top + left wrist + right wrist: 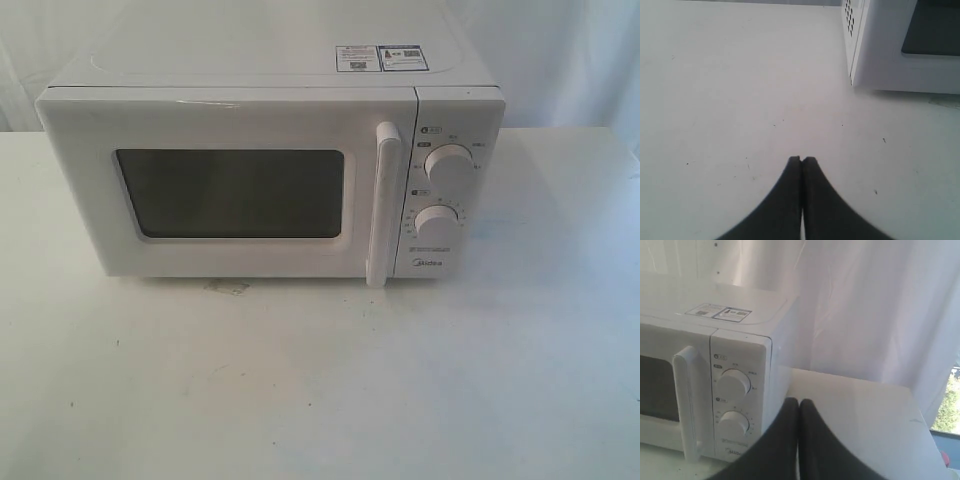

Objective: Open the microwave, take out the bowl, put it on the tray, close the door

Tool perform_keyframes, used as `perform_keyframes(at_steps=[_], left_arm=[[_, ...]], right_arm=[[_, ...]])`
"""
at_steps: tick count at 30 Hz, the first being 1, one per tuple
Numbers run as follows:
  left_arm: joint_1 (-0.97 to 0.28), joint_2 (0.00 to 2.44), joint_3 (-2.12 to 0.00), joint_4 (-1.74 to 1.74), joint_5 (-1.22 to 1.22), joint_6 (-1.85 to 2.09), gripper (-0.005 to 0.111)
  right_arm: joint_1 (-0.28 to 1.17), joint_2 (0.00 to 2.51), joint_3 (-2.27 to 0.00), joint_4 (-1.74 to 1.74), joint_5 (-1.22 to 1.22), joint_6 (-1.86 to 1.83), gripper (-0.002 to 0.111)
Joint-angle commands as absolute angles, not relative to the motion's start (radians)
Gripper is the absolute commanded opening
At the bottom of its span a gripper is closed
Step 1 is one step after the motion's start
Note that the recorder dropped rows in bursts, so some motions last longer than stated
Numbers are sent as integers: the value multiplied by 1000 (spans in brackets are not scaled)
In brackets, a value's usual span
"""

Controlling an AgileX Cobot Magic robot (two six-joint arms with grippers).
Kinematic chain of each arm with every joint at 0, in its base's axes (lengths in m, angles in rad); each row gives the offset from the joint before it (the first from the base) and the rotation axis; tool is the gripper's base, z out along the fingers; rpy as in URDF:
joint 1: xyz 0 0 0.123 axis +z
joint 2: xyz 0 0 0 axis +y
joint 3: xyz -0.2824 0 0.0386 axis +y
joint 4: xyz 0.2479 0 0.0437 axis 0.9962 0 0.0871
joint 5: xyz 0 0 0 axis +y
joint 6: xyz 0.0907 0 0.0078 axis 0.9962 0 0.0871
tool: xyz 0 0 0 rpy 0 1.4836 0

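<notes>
The microwave (270,170) sits on the white table (320,400), toward the back and about mid-width in the exterior view. Its long axis runs side to side across that view and its front faces the camera. The door (230,190) is shut, flush with the front; its dark window shows nothing of the inside. The vertical bar handle (384,205) stands upright at the door's right edge, just beside the control panel, where the upper knob (448,162) sits above the lower knob (437,221). Two stickers (380,57) lie flat on the top, near the back right.

A broad bare stretch of table lies in front of the door, and narrower strips run along both ends of the microwave. A small pale mark (226,288) lies on the table just below the front edge. A white curtain (865,305) hangs close behind, and the right wrist view shows the table's far corner past the microwave's control-panel end.

The left gripper (801,160) has its two dark fingers pressed together with nothing between them, over bare table; the microwave's vented side wall (850,12) and front corner lie ahead of it, well apart. The right gripper (799,402) is likewise closed and empty, near the control-panel end; whether it touches the casing cannot be told
</notes>
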State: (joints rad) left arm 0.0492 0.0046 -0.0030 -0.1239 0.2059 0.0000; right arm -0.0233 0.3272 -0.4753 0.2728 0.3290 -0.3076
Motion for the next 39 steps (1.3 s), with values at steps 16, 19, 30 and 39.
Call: perform_keyframes(at_steps=[16,19,30,39], left_arm=[[44,0,0,-126,204,-7,0],[44,0,0,-126,204,-7,0],[44,0,0,-126,204,-7,0],[44,0,0,-126,204,-7,0]], right_arm=[[9,938,-583,504,383,-494,0],[35,1051,-682,802,622,-919,0],[39,1243,-824,1176,874,-1563,0],[31,1289,-827,1187,863,-1877,0]])
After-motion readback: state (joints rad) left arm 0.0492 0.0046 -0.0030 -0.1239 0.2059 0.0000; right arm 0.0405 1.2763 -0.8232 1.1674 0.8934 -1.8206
